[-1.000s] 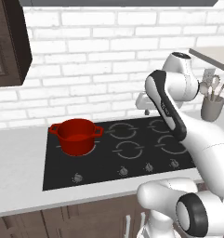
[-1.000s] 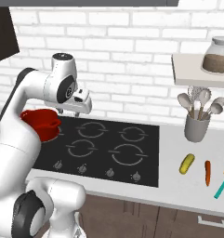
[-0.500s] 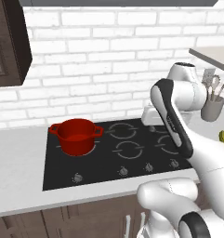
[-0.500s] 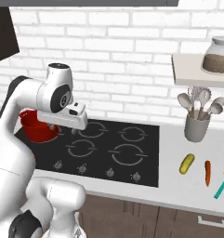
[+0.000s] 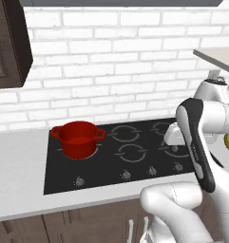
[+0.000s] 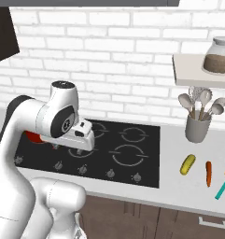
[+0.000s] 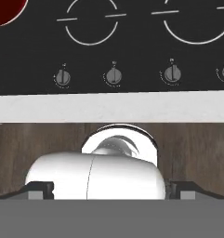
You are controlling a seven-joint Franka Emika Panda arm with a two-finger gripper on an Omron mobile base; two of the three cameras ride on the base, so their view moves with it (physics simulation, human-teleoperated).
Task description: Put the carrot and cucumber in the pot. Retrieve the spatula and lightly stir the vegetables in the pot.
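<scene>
While my elbow bends high above the hob (image 5: 135, 163), my pincer (image 7: 111, 189) hangs spread wide and empty over its knobs, well apart from the pot (image 5: 78, 138).

Rendered home kitchen. Black glass cooktop (image 5: 135, 152) w/ white burner rings and a row of small knobs (image 7: 113, 76) along its front edge, set into a pale grey tabletop (image 6: 179, 186). White brick backsplash wall (image 5: 111, 71) behind; dark wood cabinet (image 5: 9, 42) upper left, wood-grain cabinet fronts (image 7: 39, 139) below. Glossy red round pot (image 5: 78, 138) on a burner. Grey utensil crock (image 6: 198, 128) w/ metal spoons & ladles, glass jar (image 6: 219, 56) on a wall shelf (image 6: 198, 74).
</scene>
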